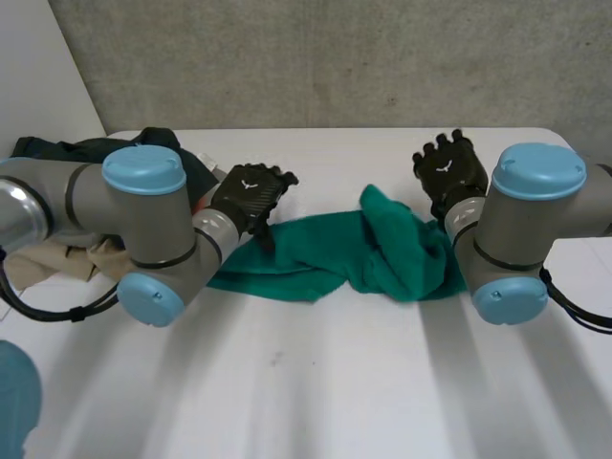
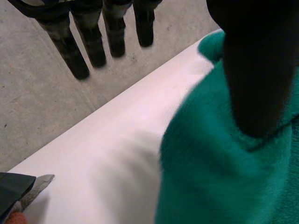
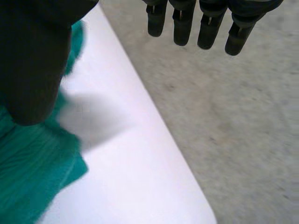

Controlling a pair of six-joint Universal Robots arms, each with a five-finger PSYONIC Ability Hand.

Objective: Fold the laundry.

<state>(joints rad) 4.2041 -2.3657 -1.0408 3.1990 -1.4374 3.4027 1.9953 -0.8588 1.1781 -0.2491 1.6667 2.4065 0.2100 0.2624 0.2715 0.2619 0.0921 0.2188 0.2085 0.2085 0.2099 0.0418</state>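
At the bench (image 1: 316,382) centre the green towel (image 1: 325,253) lies bunched. Its 10 o'clock has the left hand (image 1: 251,194), its 2 o'clock the right hand (image 1: 448,170), both straight-fingered, holding nothing. Spreading likely comes first: each hand needs a corner.

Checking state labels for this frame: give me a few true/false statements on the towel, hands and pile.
1. The green towel lies spread flat. False: it is bunched, with a hump toward its right end.
2. The left hand is at the towel's left end. True.
3. The right hand has its fingers curled round the towel. False: its fingers are straight and off the cloth.
4. A laundry pile sits by the left arm. True.
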